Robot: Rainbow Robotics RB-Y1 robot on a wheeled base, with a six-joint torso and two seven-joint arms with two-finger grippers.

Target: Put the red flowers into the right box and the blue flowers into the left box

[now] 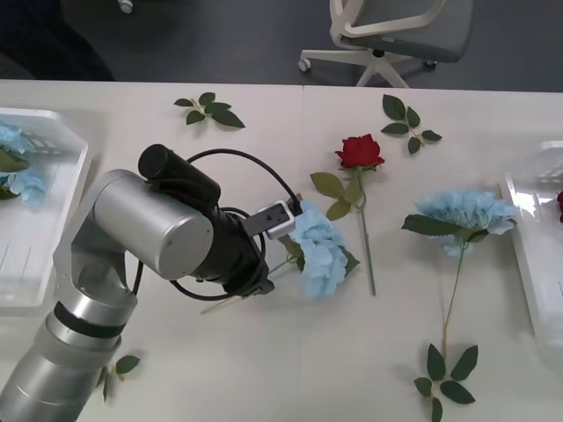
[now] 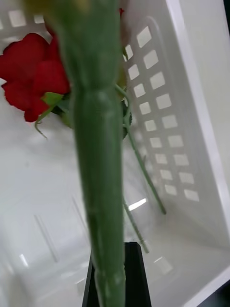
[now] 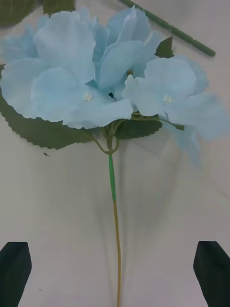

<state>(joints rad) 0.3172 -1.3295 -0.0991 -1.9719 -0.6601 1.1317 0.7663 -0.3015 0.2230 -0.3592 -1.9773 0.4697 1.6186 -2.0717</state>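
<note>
A pale blue flower lies on the table, its thin stem running between my open left gripper's black fingers. In the front view this blue flower lies just beyond my left arm. Another blue flower and a red flower lie on the table farther right. The left box holds blue blooms. My right gripper is shut on a thick green stem over the right box, where a red flower lies. The right box sits at the table's right edge.
Loose green leaf sprigs lie at the back left, the back right, the front right and beside my left arm's base. An office chair stands beyond the table's far edge.
</note>
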